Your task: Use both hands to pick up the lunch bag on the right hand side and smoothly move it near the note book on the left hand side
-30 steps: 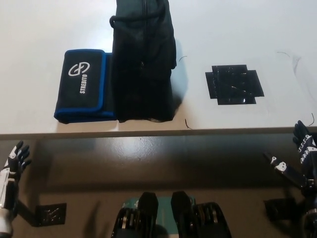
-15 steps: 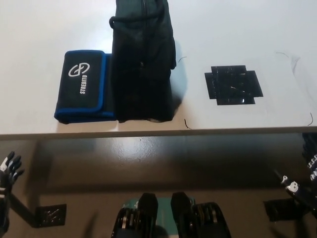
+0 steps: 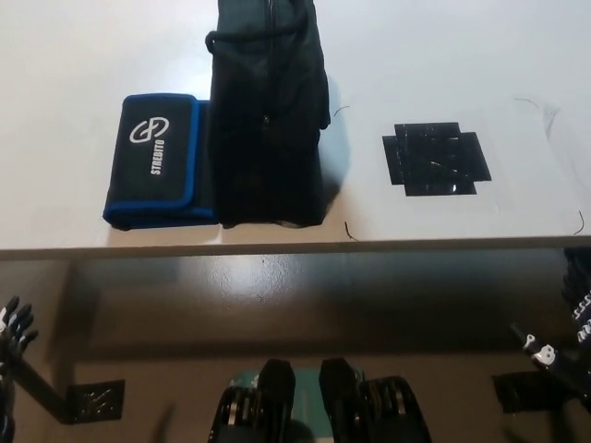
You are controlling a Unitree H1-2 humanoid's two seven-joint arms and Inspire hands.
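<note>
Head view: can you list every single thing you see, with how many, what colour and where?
lunch bag: one, black, on the table, left of middle, reaching the top edge
notebook: one, black with blue border and white logo, touching the lunch bag's left side
tape patch: one, black, on the table to the right of the lunch bag
table: one, white, filling the upper half
left hand: one, black with some white, lower left edge below the table, holding nothing
right hand: one, black, lower right edge below the table, mostly cut off
</note>
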